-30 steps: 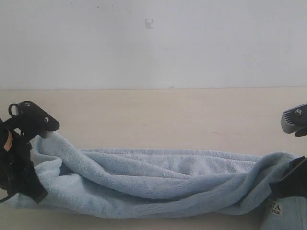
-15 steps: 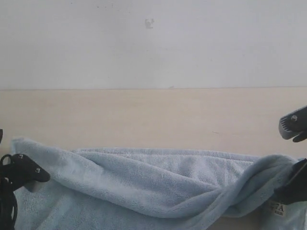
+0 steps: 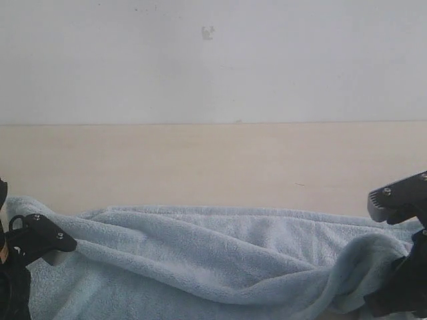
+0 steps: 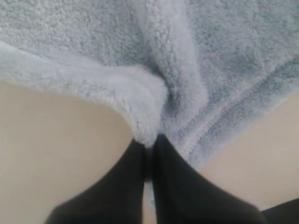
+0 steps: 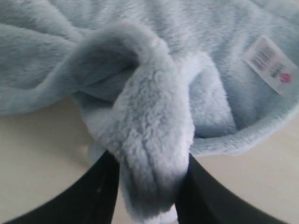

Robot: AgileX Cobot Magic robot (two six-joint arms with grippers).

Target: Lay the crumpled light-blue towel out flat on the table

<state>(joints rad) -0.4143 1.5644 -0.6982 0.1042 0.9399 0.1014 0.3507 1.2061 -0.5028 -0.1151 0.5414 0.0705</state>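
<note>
1. Stretching from side to side over the near part of the table (image 3: 200, 160), the towel (image 3: 200, 260) lies in long soft folds rather than flat. Its far edge runs roughly parallel to the white wall (image 3: 213, 60) behind the table.
2. A thick rolled ridge of fleece runs from the left of the exterior view down toward the lower right. There it twists into a bunched end.
3. The left gripper (image 4: 149, 148) is clenched on the towel. Its two black fingers (image 4: 126, 186) press almost together, with only a thin pinch of fleece between their tips.
4. That pinch sits close to the towel's stitched hem (image 4: 224, 116), which curves past just beside the fingertips. Bare beige table shows on both sides of the gathered cloth in the left wrist view.
5. The right gripper (image 5: 149, 186) is also grasping the towel. Its black fingers stand apart, and a fat roll of fleece fills the gap between them.
6. Just beyond those fingers the roll loops over on itself, and its loose end pokes out between the fingers on the near side.
7. A small white tag (image 5: 271, 59) with printed marks lies on the towel near the hemmed edge, close to the right-hand grip. The print is too small to read.
8. In the exterior view the two grippers sit at opposite ends of the towel, well apart. The left is at the lower left edge and the right at the lower right edge, and the frame cuts off part of each.
9. The right held end is lifted off the table; whether the left one rests on the table or hangs just above it cannot be told.
</note>
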